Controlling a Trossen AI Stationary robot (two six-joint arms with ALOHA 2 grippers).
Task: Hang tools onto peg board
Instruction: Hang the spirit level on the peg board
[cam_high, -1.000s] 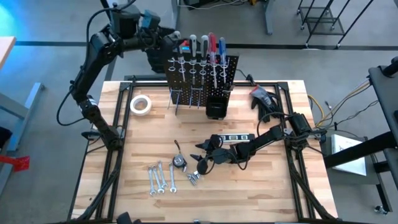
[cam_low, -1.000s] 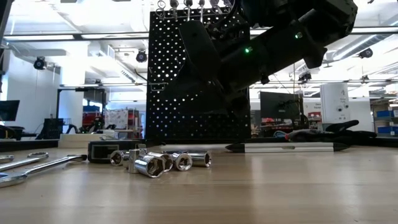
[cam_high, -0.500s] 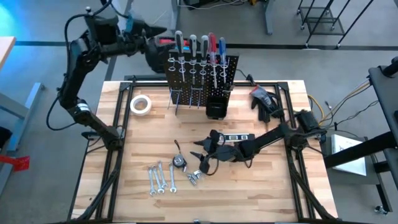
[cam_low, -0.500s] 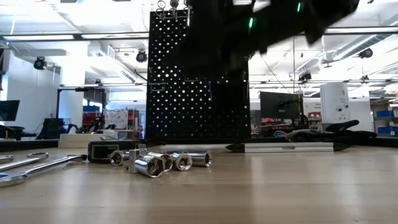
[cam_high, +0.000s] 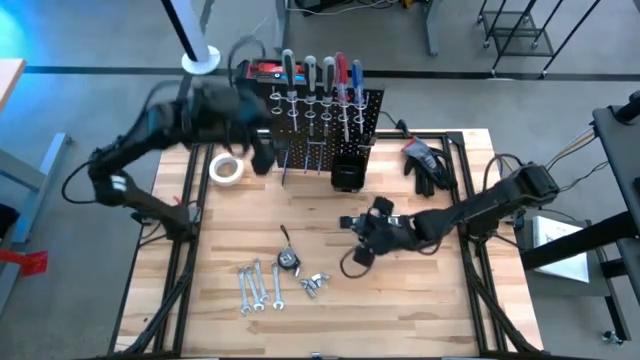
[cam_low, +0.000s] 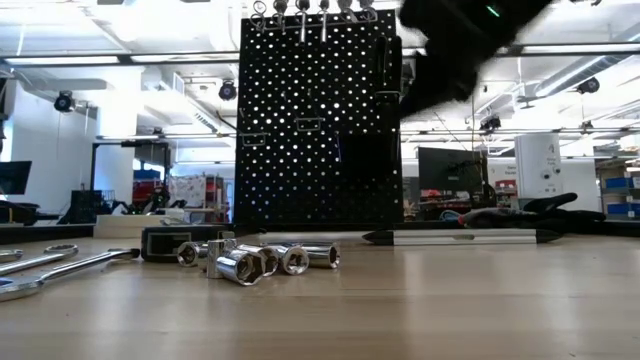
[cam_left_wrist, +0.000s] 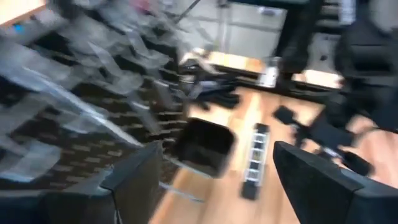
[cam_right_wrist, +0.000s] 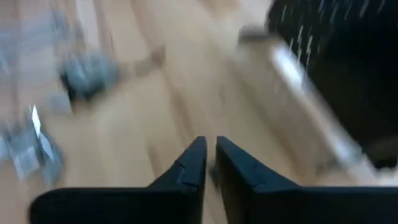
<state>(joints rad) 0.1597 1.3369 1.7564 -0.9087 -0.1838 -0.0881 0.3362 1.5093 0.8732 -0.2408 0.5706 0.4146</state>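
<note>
Seen from above, with the table (cam_high: 420, 310) centre as my dial:

(a) The peg board (cam_high: 325, 125) stands upright at 12 o'clock. Screwdrivers (cam_high: 318, 75) sit handles-up in its top ring holders, and its black bin (cam_high: 348, 172) is on the front face.

(b) The left gripper (cam_left_wrist: 211, 180) is at 11 o'clock, between the white tape roll (cam_high: 227, 167) and the board. Its fingers are spread wide and it holds nothing.

(c) The right gripper (cam_high: 372, 228) is low over the wood at 3 o'clock, just off centre. Its fingers (cam_right_wrist: 193, 163) are drawn almost together, and I see nothing between them.

(d) Black gloves (cam_high: 425, 160) lie at 2 o'clock.

(e) The silver wrenches (cam_high: 257, 288) lie side by side at 7 o'clock, flat on the table.

(f) The tape measure (cam_high: 288, 260) is at 7 o'clock, nearer centre.

(g) The metal bits (cam_high: 313, 285) are clustered at 6 o'clock, just beside the wrenches.
</note>
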